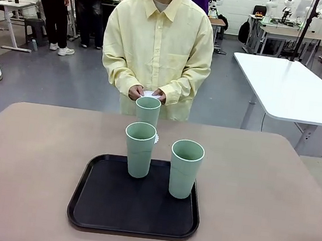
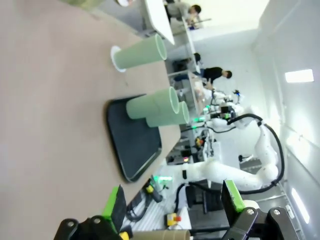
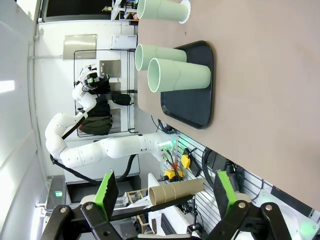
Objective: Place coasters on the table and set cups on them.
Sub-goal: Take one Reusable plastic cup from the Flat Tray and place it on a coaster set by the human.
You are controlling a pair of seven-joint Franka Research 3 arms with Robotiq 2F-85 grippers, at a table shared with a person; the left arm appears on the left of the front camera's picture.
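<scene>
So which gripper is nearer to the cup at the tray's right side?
Right, probably. For the right gripper that cup is the foremost one; for the left gripper it stands behind the other tray cup.

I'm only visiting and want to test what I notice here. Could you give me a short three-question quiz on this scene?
1. How many cups stand on the black tray?
2. True or false: the far cup stands on a coaster.
3. What does the person hold: A) a cup, B) white coasters, C) nothing?
Key: 1) two; 2) true; 3) B.
</scene>
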